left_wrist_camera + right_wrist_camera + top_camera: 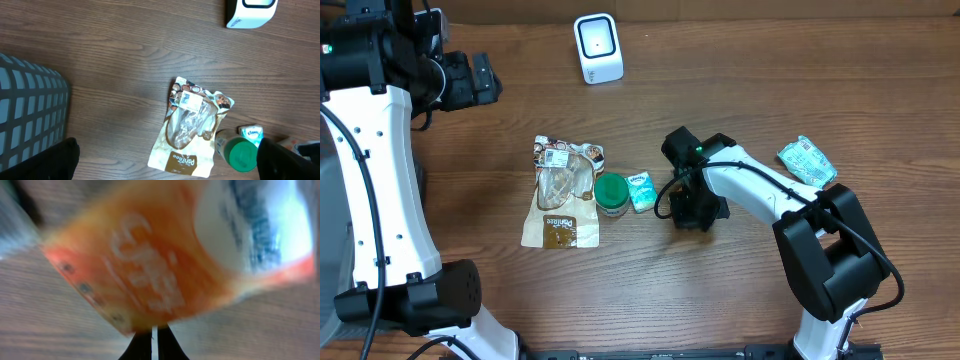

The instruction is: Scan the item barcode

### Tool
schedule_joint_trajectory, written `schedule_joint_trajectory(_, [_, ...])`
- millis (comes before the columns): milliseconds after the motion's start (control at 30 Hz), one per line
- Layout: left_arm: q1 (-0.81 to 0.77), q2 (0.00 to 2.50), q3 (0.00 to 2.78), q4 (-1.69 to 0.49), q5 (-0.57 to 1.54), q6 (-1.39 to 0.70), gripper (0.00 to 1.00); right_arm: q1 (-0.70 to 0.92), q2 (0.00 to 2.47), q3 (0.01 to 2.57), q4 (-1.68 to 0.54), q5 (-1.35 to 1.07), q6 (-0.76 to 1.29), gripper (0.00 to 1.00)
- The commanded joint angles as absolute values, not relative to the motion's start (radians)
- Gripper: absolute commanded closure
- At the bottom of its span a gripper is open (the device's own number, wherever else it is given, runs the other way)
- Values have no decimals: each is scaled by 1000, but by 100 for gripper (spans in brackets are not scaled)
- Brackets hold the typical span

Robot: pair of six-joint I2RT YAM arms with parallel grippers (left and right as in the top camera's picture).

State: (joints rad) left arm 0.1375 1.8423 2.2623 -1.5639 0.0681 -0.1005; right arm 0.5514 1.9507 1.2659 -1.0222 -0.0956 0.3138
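I saw the orange-and-white packet filling my right wrist view, blurred and tilted, with pale lettering across it. The white scanner stood upright at twelve o'clock in the overhead view, its window lit.

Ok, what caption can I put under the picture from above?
Right pincer low beside a tissue pack, green-lidded jar and snack bag, white scanner waiting farther back on the table.

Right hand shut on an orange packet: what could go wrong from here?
1. The right hand seems to pinch the orange packet only by a corner, so it may slip.
2. No barcode shows on the blurred face; the scanner may miss it.
3. The tissue pack and green-lidded jar lie close beside the hand and could get knocked.
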Motion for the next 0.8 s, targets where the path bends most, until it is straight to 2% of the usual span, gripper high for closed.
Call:
schedule_joint_trajectory(0, [137,1847,2260,-1563,71,-89,0,555,1954,1264,-988,-97,336,96])
schedule_joint_trajectory(333, [137,1847,2260,-1563,72,-89,1,482,1954,1335,-889,-80,399,96])
schedule_joint_trajectory(567, [137,1847,2260,-1563,71,-89,0,441,1954,1337,-704,-83,595,96])
schedule_joint_trajectory(767, [137,1847,2260,-1563,71,-89,0,441,1959,1336,-558,-35,682,96])
